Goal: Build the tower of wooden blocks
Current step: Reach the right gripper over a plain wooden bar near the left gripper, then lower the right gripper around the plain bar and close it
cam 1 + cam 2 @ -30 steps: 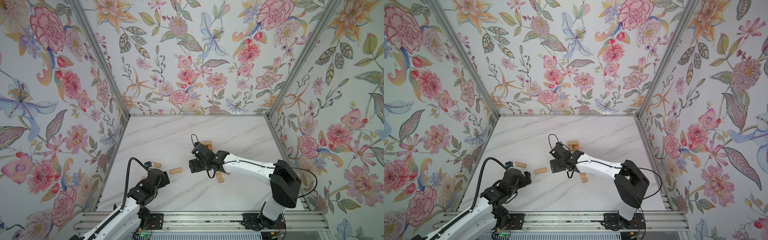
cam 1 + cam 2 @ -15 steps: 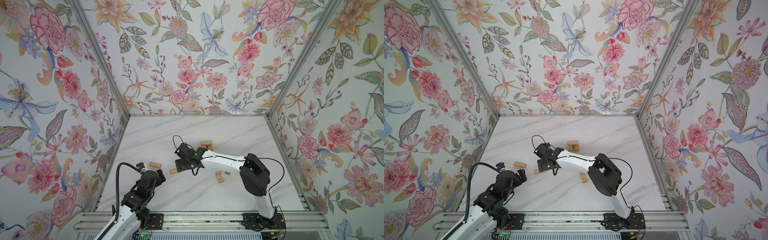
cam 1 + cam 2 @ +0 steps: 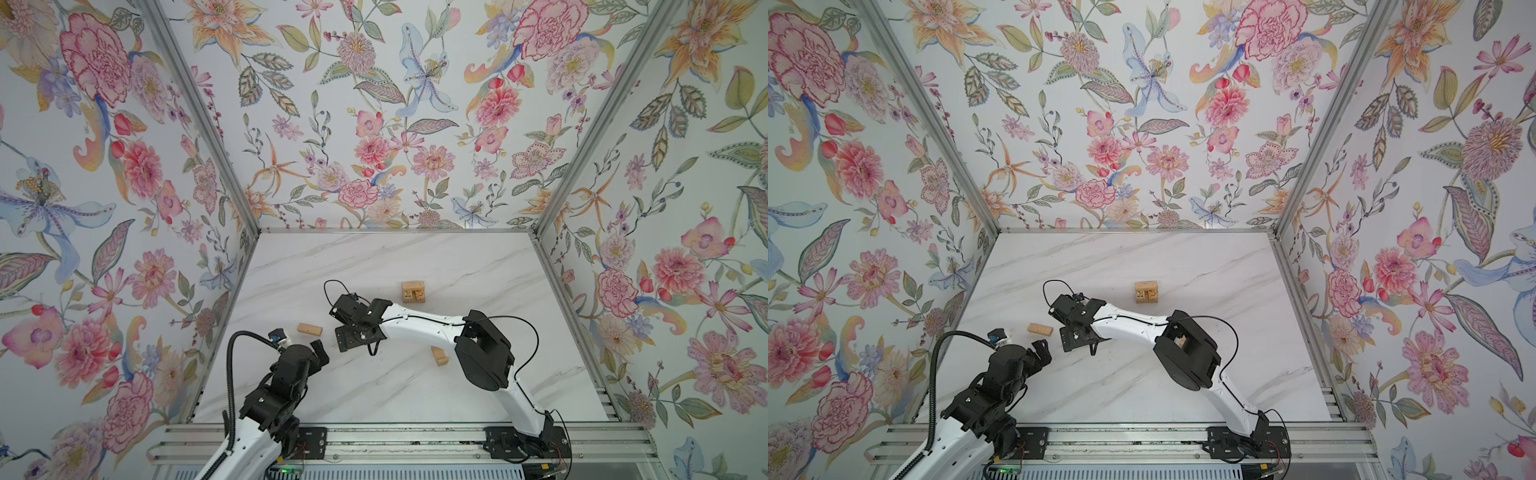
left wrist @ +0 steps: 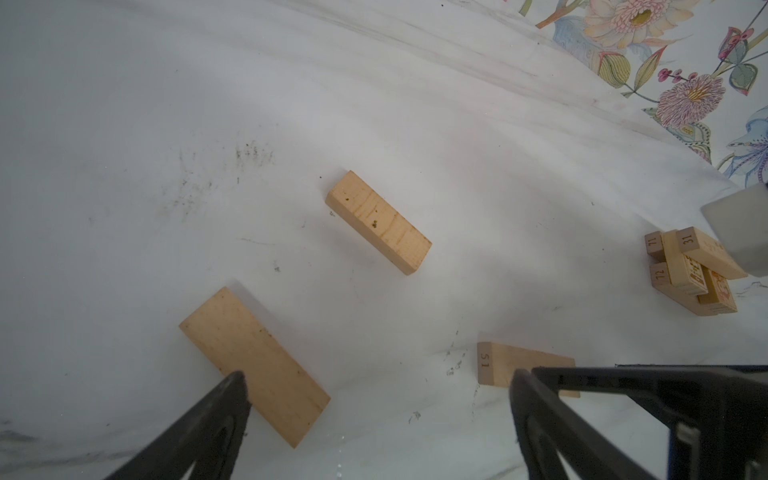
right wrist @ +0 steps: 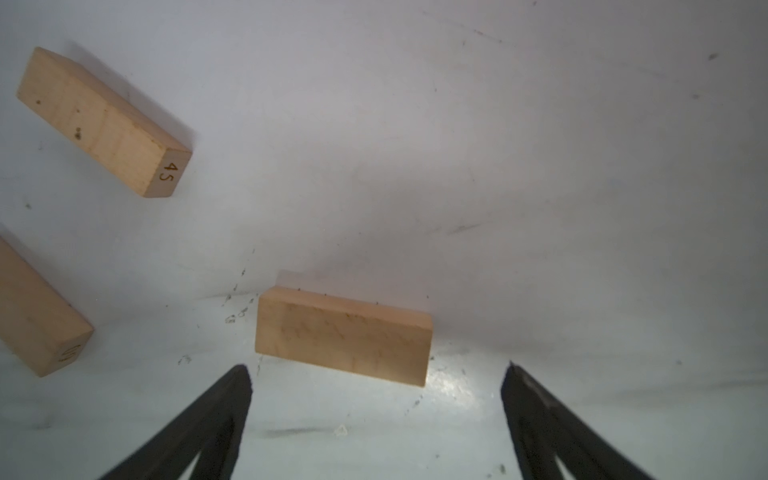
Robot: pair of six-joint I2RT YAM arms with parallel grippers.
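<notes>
Left gripper: fingers spread wide, empty, above loose wood blocks. Right gripper: fingers wide apart, holding nothing; one block lies just ahead of them. The tower stands on the table toward the back wall, well apart from both grippers.
</notes>
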